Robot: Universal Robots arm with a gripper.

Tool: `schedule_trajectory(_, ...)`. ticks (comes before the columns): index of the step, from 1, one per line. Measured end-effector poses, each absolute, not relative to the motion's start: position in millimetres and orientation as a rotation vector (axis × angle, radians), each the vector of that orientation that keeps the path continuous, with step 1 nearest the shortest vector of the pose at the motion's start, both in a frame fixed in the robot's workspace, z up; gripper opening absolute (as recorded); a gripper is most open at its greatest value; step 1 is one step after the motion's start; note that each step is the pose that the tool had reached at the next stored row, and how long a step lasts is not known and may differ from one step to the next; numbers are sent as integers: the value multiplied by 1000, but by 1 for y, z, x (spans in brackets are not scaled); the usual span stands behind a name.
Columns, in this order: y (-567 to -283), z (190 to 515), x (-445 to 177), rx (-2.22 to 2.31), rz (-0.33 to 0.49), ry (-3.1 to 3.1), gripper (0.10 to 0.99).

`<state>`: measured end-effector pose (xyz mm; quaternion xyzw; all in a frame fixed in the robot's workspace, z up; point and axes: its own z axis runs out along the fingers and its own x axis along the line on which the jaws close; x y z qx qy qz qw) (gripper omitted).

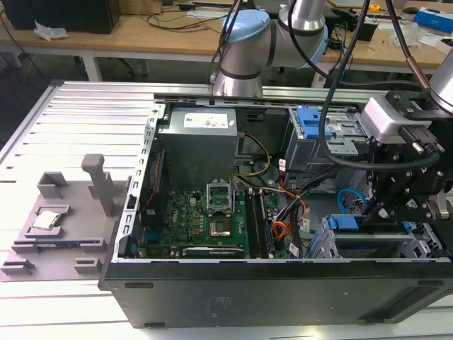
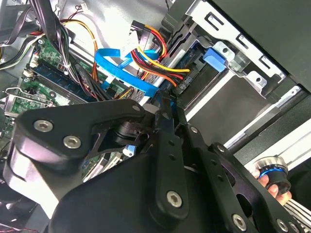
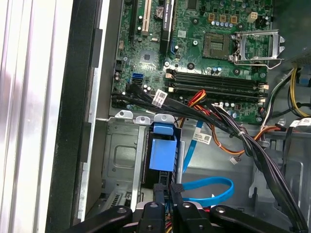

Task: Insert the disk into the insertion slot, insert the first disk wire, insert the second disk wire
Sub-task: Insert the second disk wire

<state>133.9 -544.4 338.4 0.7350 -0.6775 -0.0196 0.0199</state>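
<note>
The gripper (image 2: pixel 167 104) fills the lower second wrist view, fingers (image 2: pixel 165 114) clenched on the second disk wire (image 2: pixel 124 73) at its plug, beside the disk (image 2: pixel 214 59) seated in the insertion slot (image 2: pixel 252 68) upper right. A tilted plug could jam against the first disk wire (image 2: pixel 155 58).

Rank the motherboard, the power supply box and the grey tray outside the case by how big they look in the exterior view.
1. Grey tray, largest.
2. Motherboard and power supply look about alike; cables cover part of the board, so I won't rank them.
</note>
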Motion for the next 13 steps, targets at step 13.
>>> schedule_trajectory(13,-544,346,138,2279,-64,-2101,239)
